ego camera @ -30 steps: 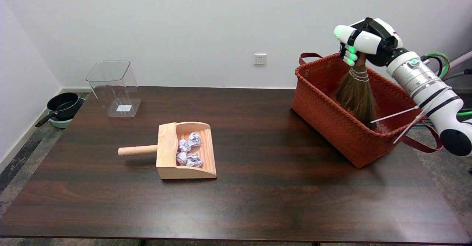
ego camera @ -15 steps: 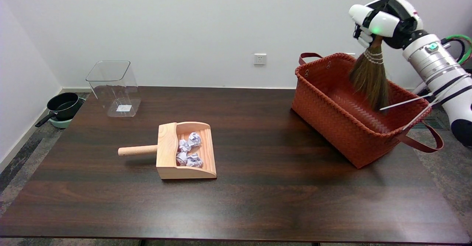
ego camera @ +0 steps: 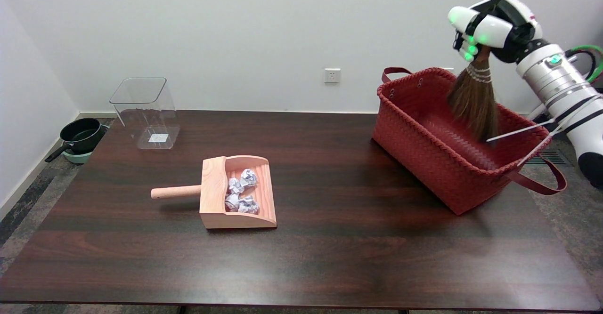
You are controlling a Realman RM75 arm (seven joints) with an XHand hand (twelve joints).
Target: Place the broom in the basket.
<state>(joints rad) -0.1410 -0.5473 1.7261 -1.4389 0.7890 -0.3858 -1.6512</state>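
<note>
This looks like a plain test room, a lab for a robot. There is a bare white wall (ego camera: pixel 235 31) with one white wall plug (ego camera: pixel 332 75), a big dark brown wooden table (ego camera: pixel 330 257), and a white robot arm (ego camera: pixel 560 92) with green lights.

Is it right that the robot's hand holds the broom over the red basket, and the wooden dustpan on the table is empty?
Not quite. The head view shows the dustpan is not empty: crumpled paper balls lie in it. The rest stands: the right hand holds the broom by its handle over the red basket, bristles hanging down into the opening.
</note>
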